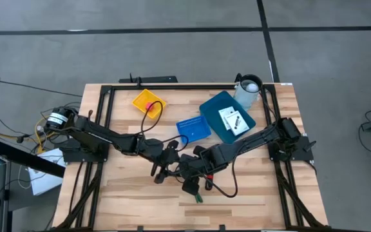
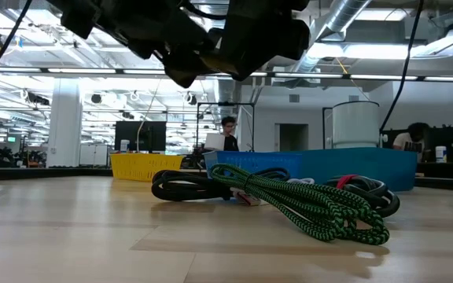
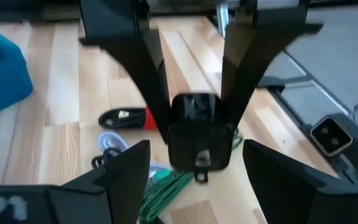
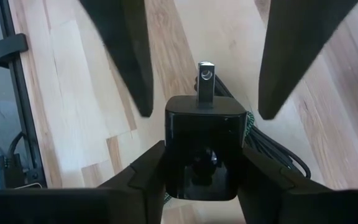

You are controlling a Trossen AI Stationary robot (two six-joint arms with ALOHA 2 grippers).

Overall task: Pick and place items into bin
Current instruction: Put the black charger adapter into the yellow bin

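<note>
From my station, the right hand (image 4: 201, 171) is clamped on a black boxy charger block (image 4: 202, 146), its two fingers (image 4: 148, 177) pressing the block's flat sides. The block is smooth, glossy plastic with rounded edges, and a short metal tab with a small hole sticks out of its far end, so its long axis runs straight out ahead of the hand, toward the left hand. The left hand (image 3: 194, 171) sits opposite with its fingers spread apart on either side of the same block (image 3: 199, 130), not visibly touching it. In the overhead picture both hands (image 1: 172, 161) meet above the middle of the wooden desk (image 1: 127, 193), nearer its front edge.

Below them lies a braided black-and-green cord (image 2: 305, 204), rough and woven, bundled in loose loops with its length running across the desk. Just beside it are coils of glossy black cable (image 2: 183, 187), with a little red showing among them.

Farther back, the blue bin (image 1: 216, 109) holds white cards (image 1: 232, 120) with black print. A small blue perforated tray (image 1: 194, 129) lies just beside the bin, and a yellow tray (image 1: 148, 103) stands well apart toward the left arm's side.
</note>
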